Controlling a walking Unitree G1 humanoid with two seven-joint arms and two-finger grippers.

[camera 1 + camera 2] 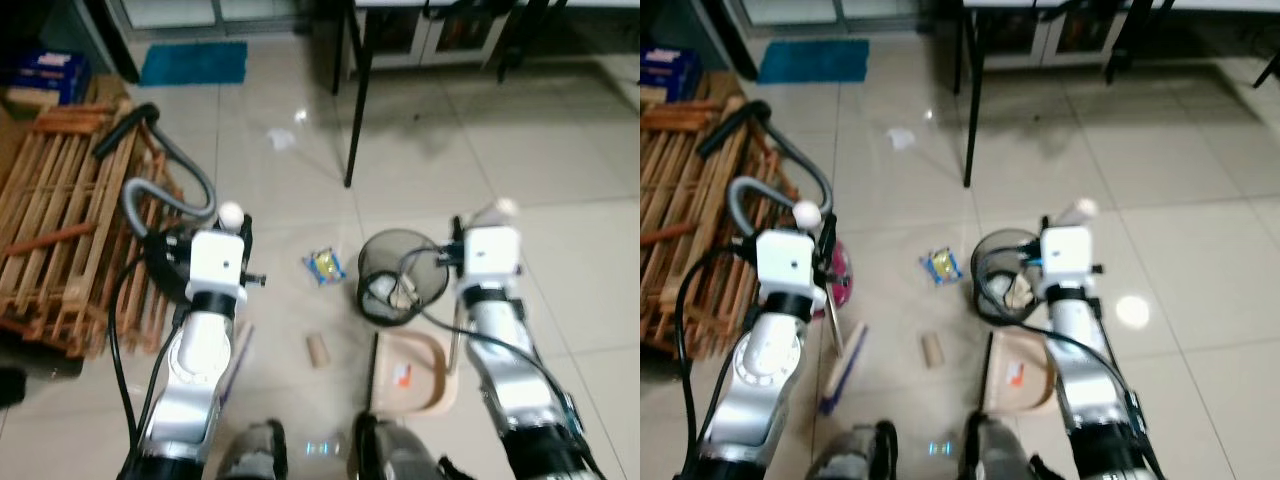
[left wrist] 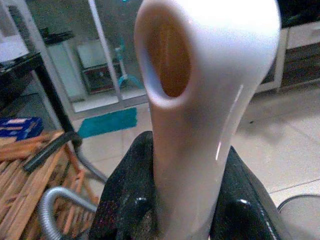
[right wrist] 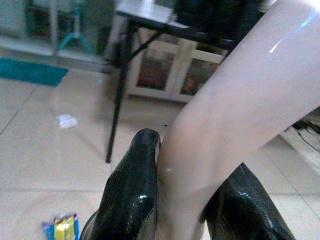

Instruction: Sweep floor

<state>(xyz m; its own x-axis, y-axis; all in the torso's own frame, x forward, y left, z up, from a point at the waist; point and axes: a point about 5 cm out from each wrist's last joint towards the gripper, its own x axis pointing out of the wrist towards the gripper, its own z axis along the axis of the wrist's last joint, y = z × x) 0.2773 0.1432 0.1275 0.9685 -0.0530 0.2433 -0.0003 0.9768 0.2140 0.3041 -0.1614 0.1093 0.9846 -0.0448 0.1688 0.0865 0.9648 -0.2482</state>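
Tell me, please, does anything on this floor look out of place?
Yes. Litter lies loose on the tiles: a blue-yellow wrapper beside the mesh bin, a small cardboard piece, and crumpled white paper near the table leg.

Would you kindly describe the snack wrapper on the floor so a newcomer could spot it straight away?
Start at the black mesh bin on the pale tiles in front of the robot. Just to its left lies the wrapper, small and crumpled. Its blue and yellow colours set it apart from the plain brown cardboard tube nearer the robot and the white paper scrap farther off.

Dustpan (image 1: 430, 385) partly behind right arm; bin contents (image 1: 395, 292) indistinct.
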